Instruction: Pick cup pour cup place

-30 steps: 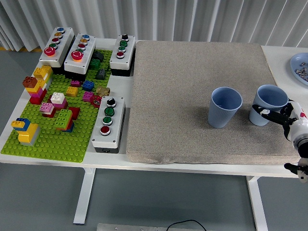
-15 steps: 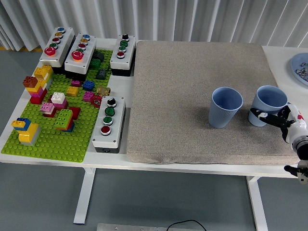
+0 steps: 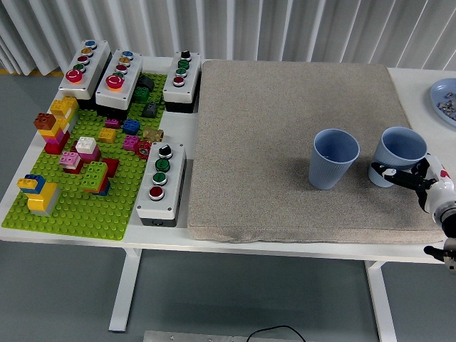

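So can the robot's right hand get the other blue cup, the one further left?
Probably not yet: the right hand is wrapped around the right cup. The left cup stands apart on the mat with nothing blocking it.

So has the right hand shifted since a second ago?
Barely. The right hand has slid slightly toward the near edge of the mat, fingers around the right cup, which stays put.
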